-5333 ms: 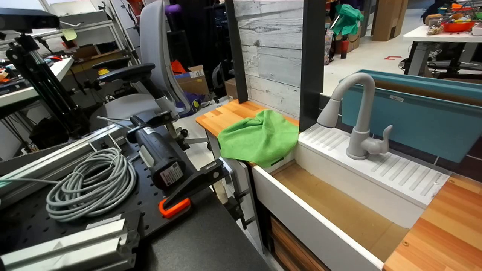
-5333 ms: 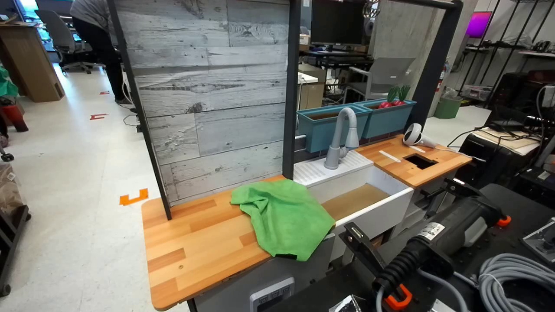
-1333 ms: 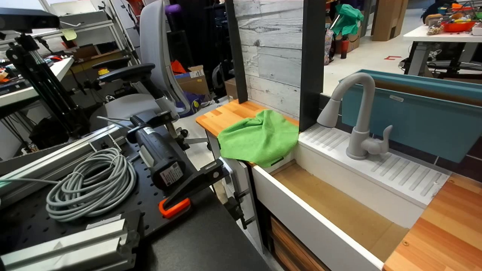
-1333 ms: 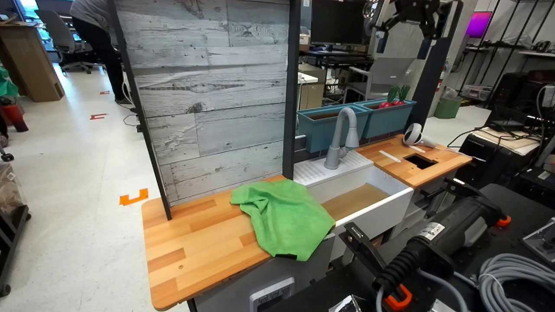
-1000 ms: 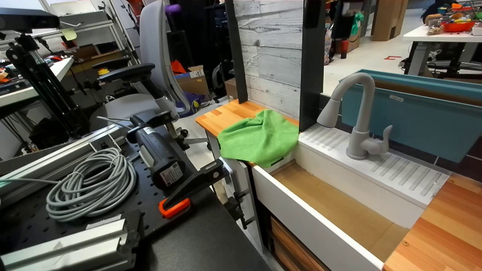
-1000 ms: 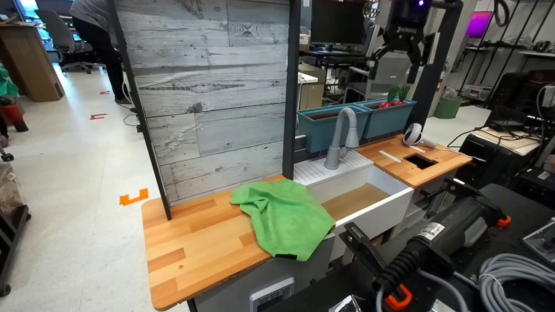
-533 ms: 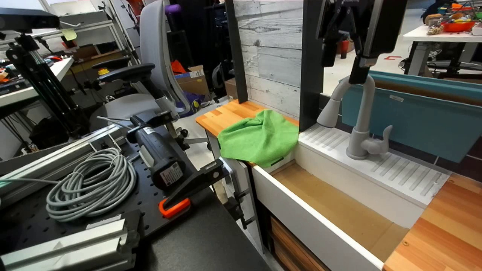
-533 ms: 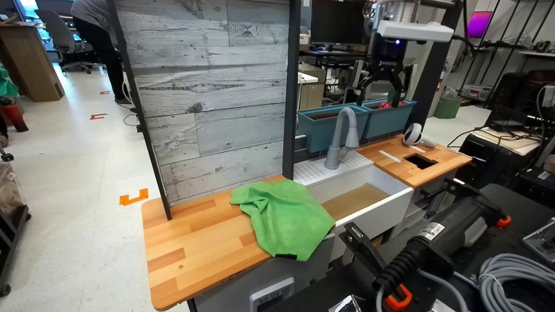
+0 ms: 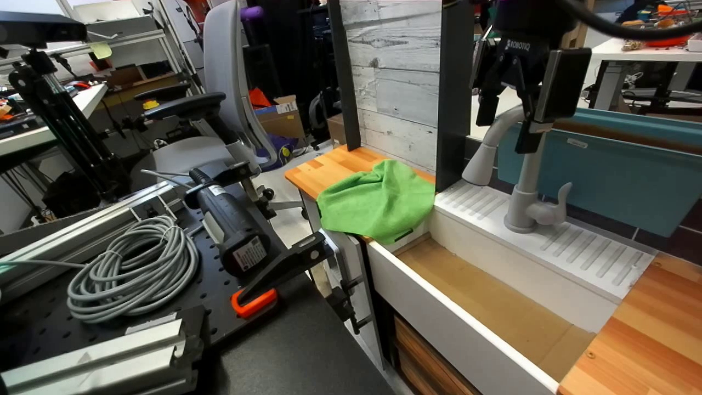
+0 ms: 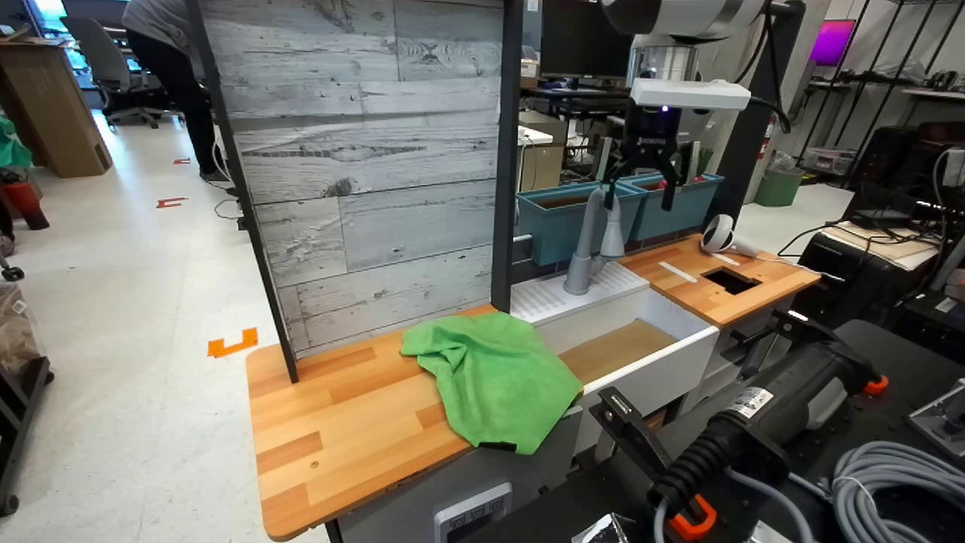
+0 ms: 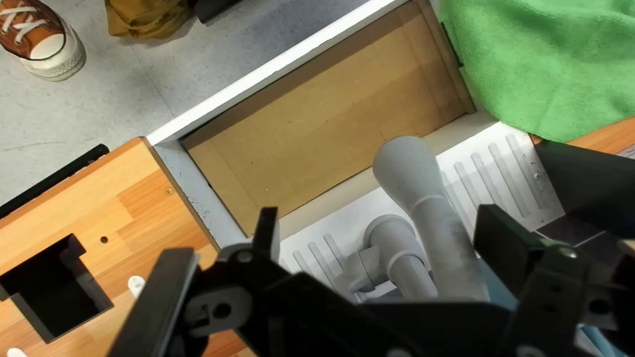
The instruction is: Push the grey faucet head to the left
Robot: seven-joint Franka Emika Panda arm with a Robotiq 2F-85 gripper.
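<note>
The grey faucet head (image 9: 480, 164) hangs at the end of an arched spout. It also shows in an exterior view (image 10: 613, 237) and in the wrist view (image 11: 404, 163). Its thick base with a side lever (image 9: 561, 203) stands on the white ribbed ledge behind the sink. My gripper (image 9: 507, 126) points down at the height of the spout's arch, also in an exterior view (image 10: 638, 197). Its fingers are wide apart with nothing held. In the wrist view the spout shows between the gripper's (image 11: 378, 214) fingers, nearer the right one. I cannot tell whether a finger touches it.
A white sink (image 9: 466, 312) with a brown bottom lies in front of the faucet. A green cloth (image 9: 378, 203) covers the counter beside it. Teal planters (image 10: 550, 226) stand behind. A dark post (image 9: 455, 99) and a wood-look panel (image 10: 362, 166) rise beside the faucet.
My gripper, out of view in the oldest frames, has come down from above to the spout's arch, open throughout. The faucet and the cloth have not visibly moved.
</note>
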